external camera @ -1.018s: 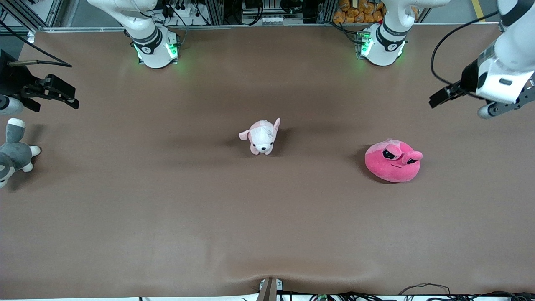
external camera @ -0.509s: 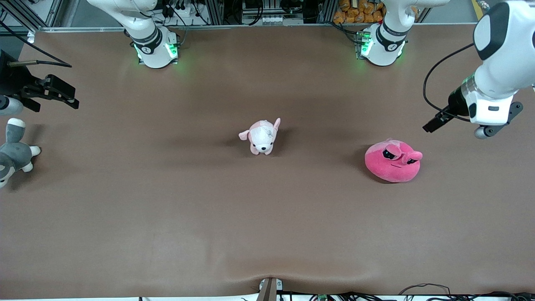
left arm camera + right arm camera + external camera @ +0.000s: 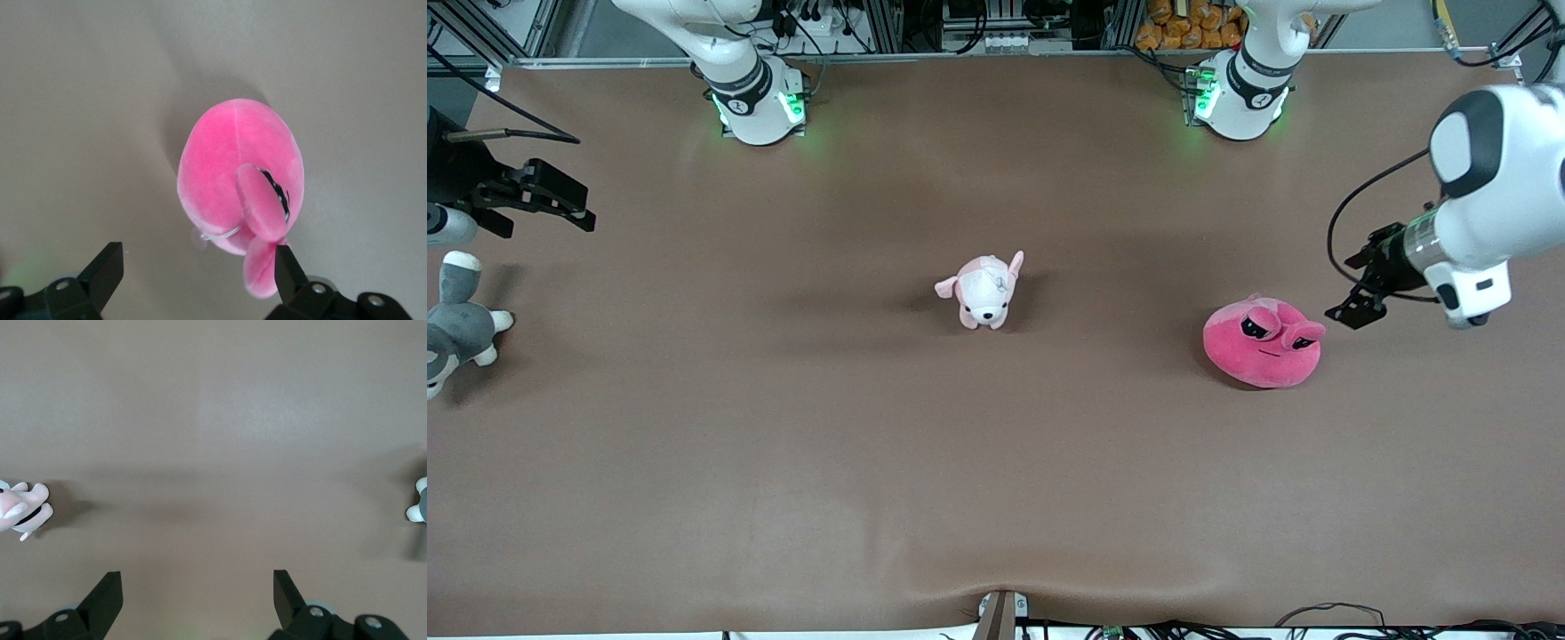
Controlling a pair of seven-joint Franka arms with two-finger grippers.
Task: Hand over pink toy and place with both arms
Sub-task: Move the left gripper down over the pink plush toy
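The pink toy (image 3: 1263,345), a hot-pink round plush with half-lidded black eyes, lies on the brown table (image 3: 996,462) toward the left arm's end. My left gripper (image 3: 1353,311) hangs open and empty just beside it, well above the table, on the side toward the table's end. In the left wrist view the pink toy (image 3: 240,177) lies just ahead of the open left gripper (image 3: 197,257), with one eye bulge close to one fingertip (image 3: 285,267). My right gripper (image 3: 569,204) waits open and empty at the right arm's end of the table; it also shows open in its wrist view (image 3: 197,577).
A small pale pink-and-white puppy plush (image 3: 985,289) stands at the table's middle and shows in the right wrist view (image 3: 23,507). A grey-and-white plush (image 3: 454,324) lies at the right arm's end, nearer the front camera than the right gripper.
The left arm has swung down and inward, bringing its gripper from high near the table's end to just beside the pink toy. The right arm and the toys have not moved.
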